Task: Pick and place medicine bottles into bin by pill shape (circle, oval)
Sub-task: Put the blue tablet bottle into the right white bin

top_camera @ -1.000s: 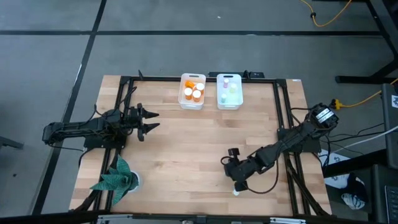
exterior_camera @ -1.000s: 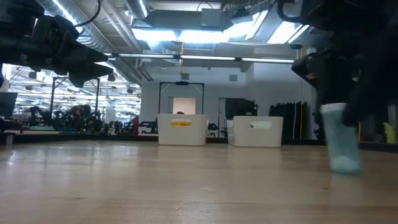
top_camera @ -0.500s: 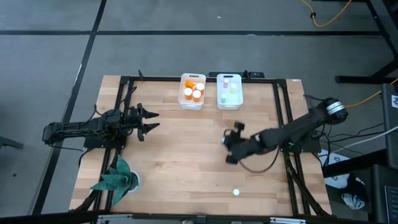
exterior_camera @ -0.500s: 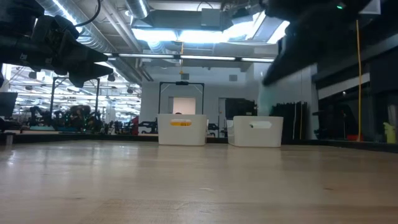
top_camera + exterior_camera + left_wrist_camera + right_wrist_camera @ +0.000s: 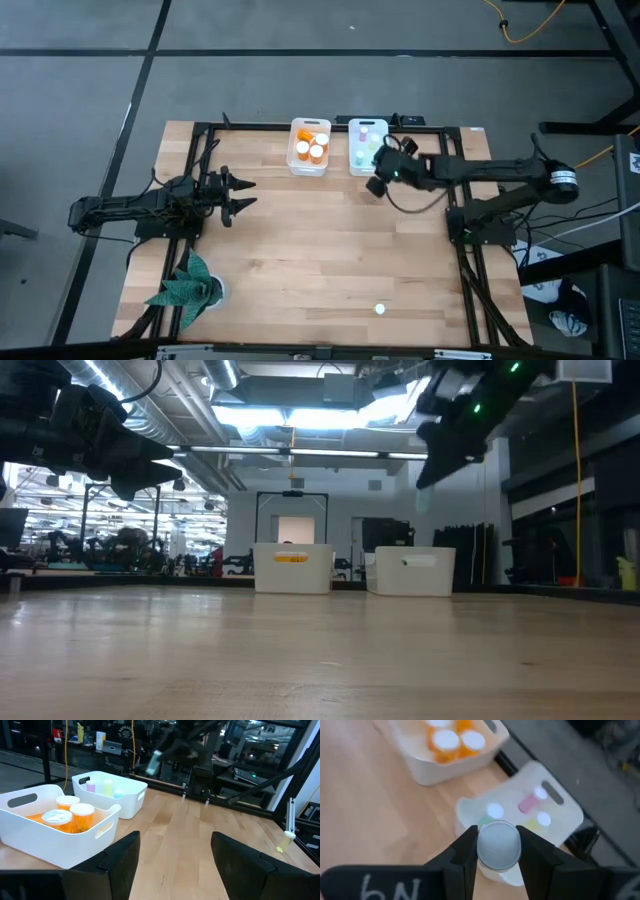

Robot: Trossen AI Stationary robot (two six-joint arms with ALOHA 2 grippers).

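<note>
My right pincer [image 5: 498, 851] is clamped on a small pale bottle [image 5: 498, 845], upper middle of the overhead frame, just beside the right-hand bin [image 5: 368, 147]; my fingers hide its body. My left pincer [image 5: 240, 194] waits open at left.

A pale wooden table [image 5: 300, 250] carries a potted green plant [image 5: 185, 287] at its near left corner, a dark metal frame [image 5: 320, 127] runs along its edges, and a yellow cable [image 5: 525, 30] loops over the grey floor [image 5: 80, 90] beyond the far side.
</note>
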